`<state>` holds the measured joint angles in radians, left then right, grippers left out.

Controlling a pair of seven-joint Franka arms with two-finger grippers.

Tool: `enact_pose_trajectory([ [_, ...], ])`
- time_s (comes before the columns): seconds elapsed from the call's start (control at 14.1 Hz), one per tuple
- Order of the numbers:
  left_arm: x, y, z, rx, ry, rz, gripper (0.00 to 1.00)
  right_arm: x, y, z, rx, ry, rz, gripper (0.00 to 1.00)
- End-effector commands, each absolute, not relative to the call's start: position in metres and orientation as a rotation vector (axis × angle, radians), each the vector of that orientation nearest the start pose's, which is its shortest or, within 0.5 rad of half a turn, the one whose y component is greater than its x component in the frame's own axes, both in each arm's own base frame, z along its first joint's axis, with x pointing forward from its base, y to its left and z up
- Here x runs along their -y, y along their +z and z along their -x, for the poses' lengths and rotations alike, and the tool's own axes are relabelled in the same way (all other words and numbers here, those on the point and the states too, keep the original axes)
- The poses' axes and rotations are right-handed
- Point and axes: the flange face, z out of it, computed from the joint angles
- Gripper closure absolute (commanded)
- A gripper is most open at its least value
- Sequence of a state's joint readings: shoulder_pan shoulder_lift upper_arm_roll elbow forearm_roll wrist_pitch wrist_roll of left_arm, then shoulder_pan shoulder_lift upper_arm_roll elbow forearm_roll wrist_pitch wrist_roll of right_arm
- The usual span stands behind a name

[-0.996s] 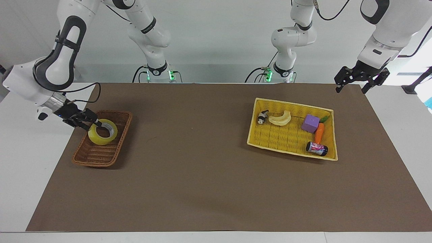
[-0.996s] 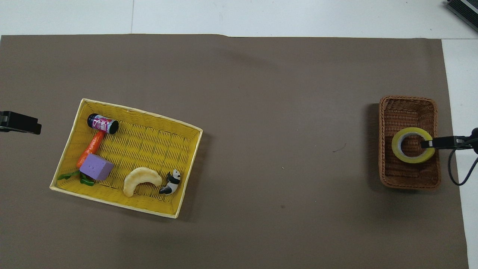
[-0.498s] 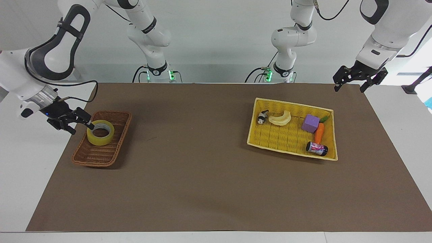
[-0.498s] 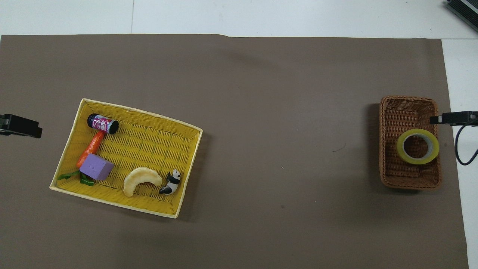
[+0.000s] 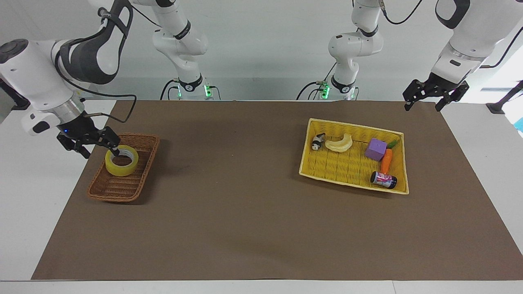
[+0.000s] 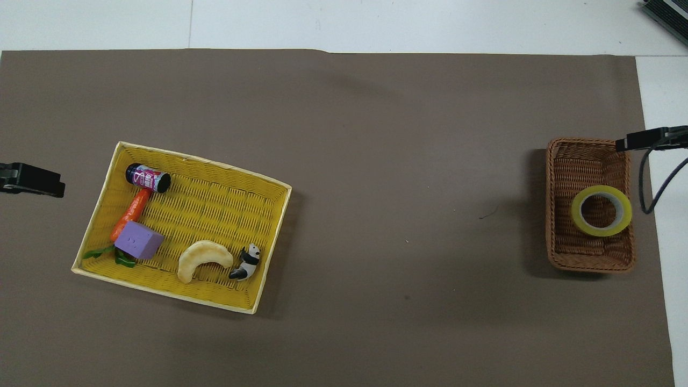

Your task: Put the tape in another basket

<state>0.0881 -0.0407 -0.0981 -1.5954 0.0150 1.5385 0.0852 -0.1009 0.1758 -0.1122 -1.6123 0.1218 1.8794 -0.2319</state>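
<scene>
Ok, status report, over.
Right end effector open over the brown basket's rim. Left end effector open, waiting over the mat's edge. Tape flat in the brown basket. Nothing in the way.

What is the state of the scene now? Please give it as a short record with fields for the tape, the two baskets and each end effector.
tape: yellow roll lying flat in the brown basket, not held
brown basket: at the right arm's end of the table
yellow basket: at the left arm's end, holding a banana, panda, purple block, carrot and can
right end effector: open, raised over the brown basket's edge, apart from the tape
left end effector: open, waits over the mat's edge
</scene>
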Motion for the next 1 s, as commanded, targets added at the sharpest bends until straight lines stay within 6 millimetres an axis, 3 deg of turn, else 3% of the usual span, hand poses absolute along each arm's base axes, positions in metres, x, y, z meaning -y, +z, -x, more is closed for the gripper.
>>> enact_pose_trajectory([
  [0.0,0.006,0.639,-0.537,-0.136,0.018,3.122,0.0,0.105,0.547,-0.599,-0.118,-0.127,3.074,0.0],
  [0.28,0.004,0.639,-0.537,-0.131,0.018,3.123,0.0,0.055,0.581,-0.58,-0.246,-0.081,3.096,0.0],
  [0.5,0.003,0.639,-0.537,-0.129,0.018,3.123,0.0,0.053,0.614,-0.557,-0.284,-0.067,3.092,0.0],
  [0.71,0.005,0.639,-0.537,-0.133,0.018,3.123,0.0,0.056,0.655,-0.518,-0.273,-0.05,3.138,0.0],
  [0.93,0.004,0.639,-0.537,-0.131,0.018,3.123,0.0,0.052,0.657,-0.505,-0.244,-0.05,3.191,0.0],
])
